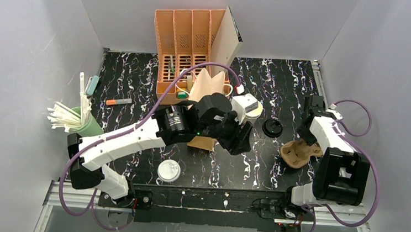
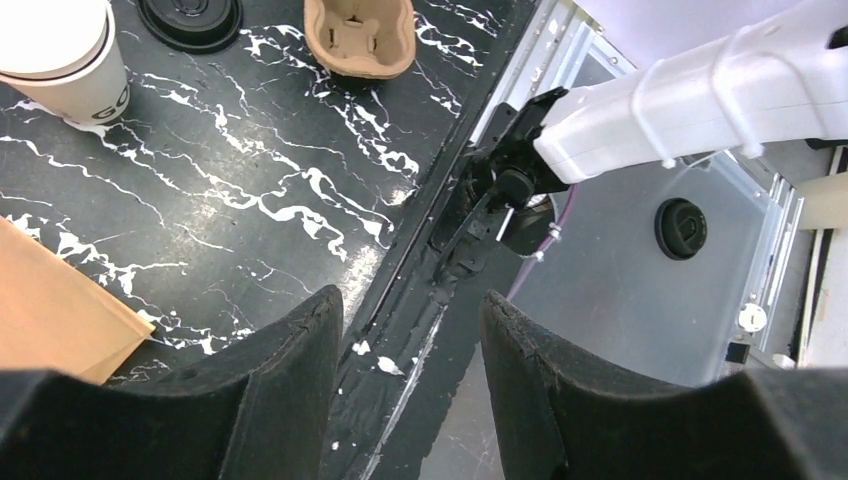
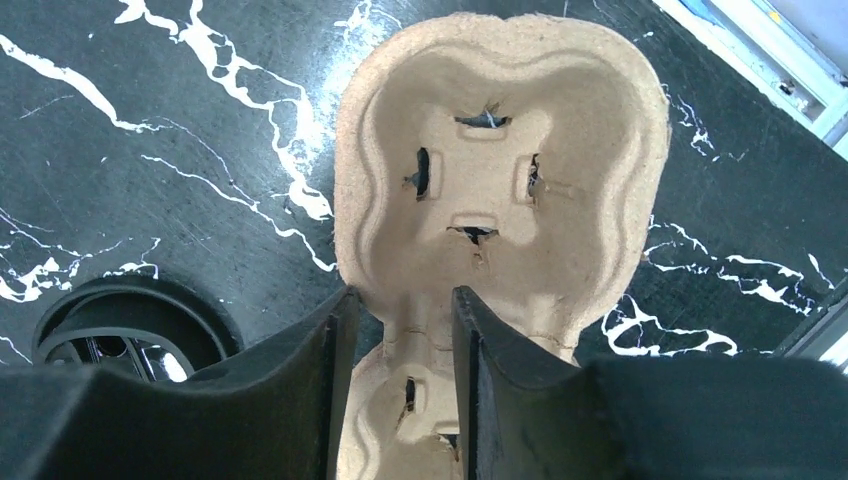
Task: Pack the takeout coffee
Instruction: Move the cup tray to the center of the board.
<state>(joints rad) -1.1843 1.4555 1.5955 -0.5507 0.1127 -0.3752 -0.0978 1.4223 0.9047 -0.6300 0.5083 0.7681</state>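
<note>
Right jaws open over pulp carrier point(image 3: 500, 150) at its waist, right side of bench point(image 1: 283, 83). Left jaws released, empty. White paper cup point(image 1: 252, 110) upright mid-bench, unlidded; black lid point(image 1: 273, 127) just right of it.

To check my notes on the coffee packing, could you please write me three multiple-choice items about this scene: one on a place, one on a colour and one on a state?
1. Where is the black lid?
A) flat on the table, between the paper cup and the cup carrier
B) on the paper cup
C) inside the cup carrier

2. What colour is the cup holding the straws?
A) red
B) white
C) green

3. The paper cup is:
A) tipped over
B) upright and uncovered
C) upright with its lid on

Answers:
1. A, since the overhead view shows it lying between them.
2. C, since its wall is green under the white straws.
3. B, since its pale inside shows from above.
</note>
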